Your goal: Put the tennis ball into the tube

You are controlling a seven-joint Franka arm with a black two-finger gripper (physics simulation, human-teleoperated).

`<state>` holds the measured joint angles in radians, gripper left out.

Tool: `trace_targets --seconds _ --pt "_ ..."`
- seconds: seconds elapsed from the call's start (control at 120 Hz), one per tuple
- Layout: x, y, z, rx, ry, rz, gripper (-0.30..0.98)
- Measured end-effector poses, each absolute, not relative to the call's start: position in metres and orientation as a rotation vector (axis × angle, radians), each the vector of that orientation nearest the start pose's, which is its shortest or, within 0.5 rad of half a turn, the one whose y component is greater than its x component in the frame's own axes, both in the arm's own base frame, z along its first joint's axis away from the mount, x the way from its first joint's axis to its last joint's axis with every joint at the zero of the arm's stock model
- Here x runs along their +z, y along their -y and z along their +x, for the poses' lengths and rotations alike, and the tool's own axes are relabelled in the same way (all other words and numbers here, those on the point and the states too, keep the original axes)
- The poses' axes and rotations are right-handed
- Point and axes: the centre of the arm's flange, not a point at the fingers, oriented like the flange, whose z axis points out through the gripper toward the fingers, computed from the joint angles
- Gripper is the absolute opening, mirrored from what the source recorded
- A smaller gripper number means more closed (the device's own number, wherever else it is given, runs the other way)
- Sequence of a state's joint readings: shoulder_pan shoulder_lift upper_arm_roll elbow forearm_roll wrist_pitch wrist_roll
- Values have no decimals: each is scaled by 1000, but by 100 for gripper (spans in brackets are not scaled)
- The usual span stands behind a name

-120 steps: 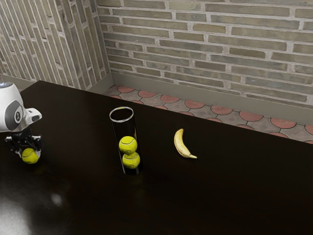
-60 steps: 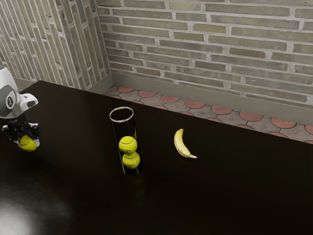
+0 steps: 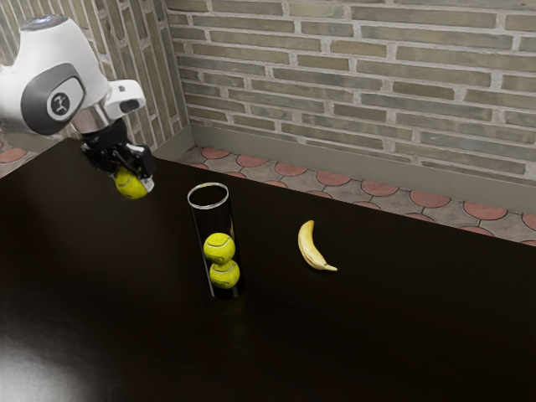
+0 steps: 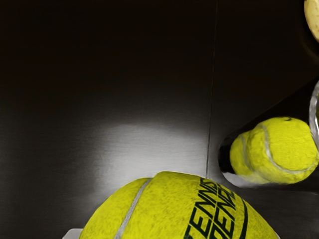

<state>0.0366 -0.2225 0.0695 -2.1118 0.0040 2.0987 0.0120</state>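
My gripper [image 3: 134,186] is shut on a yellow tennis ball [image 3: 131,185], held above the table, up and to the exterior view's left of the tube. The clear tube [image 3: 208,219] stands upright with its rim open at the top and two tennis balls [image 3: 221,261] stacked in its lower part. In the wrist view the held ball [image 4: 174,211] looms large at the lower edge, and the tube's balls [image 4: 276,149] appear beyond it, inside the tube wall [image 4: 225,158].
On the dark table [image 3: 402,318], a banana [image 3: 313,247] lies to the exterior view's right of the tube. Its end [image 4: 314,17] also appears in the wrist view. A brick wall rises behind the table.
My gripper has risen and moved toward the exterior view's right, lifting the ball from near the tabletop and bringing it closer to the tube. Tube and banana have stayed put.
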Motion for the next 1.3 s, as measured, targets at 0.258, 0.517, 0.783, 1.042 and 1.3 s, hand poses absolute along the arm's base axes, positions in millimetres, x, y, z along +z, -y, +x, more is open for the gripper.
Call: trace_targets --seconds 0.258,0.517,0.783,1.042,1.3 --pt "537 4 553 -327 13 -3125 27" --pt "531 28 574 -306 -27 -3137 29" --pt "528 53 582 -299 -80 -3147 39" --pt "528 72 577 -264 -133 -3160 60" --pt "616 78 584 -281 -200 -3129 66"
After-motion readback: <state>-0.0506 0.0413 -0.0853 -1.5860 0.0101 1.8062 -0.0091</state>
